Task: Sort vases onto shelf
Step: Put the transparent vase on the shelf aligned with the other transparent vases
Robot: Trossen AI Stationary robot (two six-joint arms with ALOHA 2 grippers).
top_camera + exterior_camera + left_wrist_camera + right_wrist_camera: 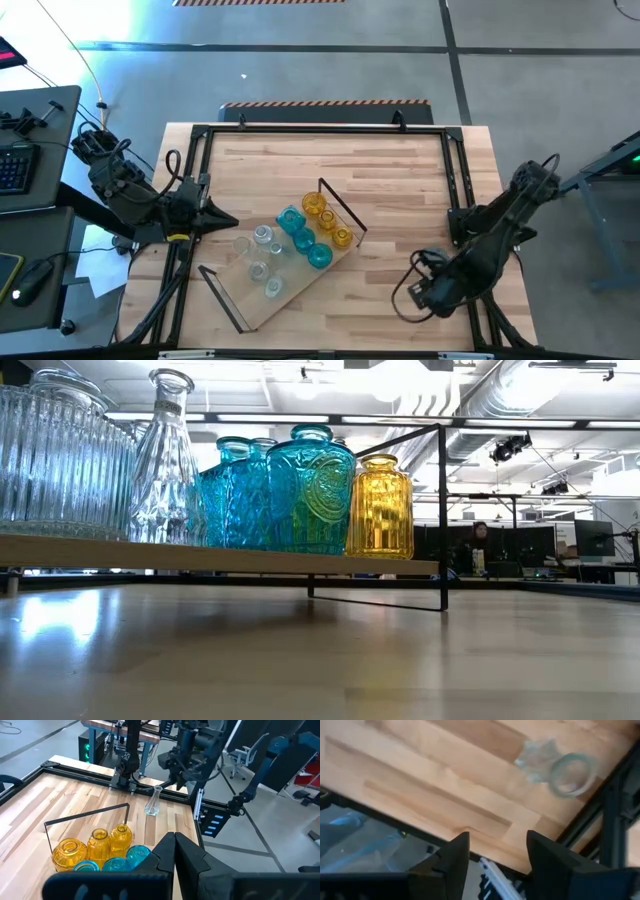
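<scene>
Clear glass vase (152, 802): standing loose on worktop (400, 180); light, rigid, slippery, breakable; narrow neck suiting pinch. Right gripper (497, 852) hovering above, jaws spread, holding nothing.

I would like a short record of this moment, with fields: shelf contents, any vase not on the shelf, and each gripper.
shelf: on the table, set diagonally
yellow vases: on shelf, row at one end
blue vases: on shelf, row beside the yellow ones
clear vases: on shelf, next to the blue
loose clear vase: upright on the table near the right arm, off the shelf
left gripper: shut, empty, beside the shelf
right gripper: open, near the loose clear vase
</scene>
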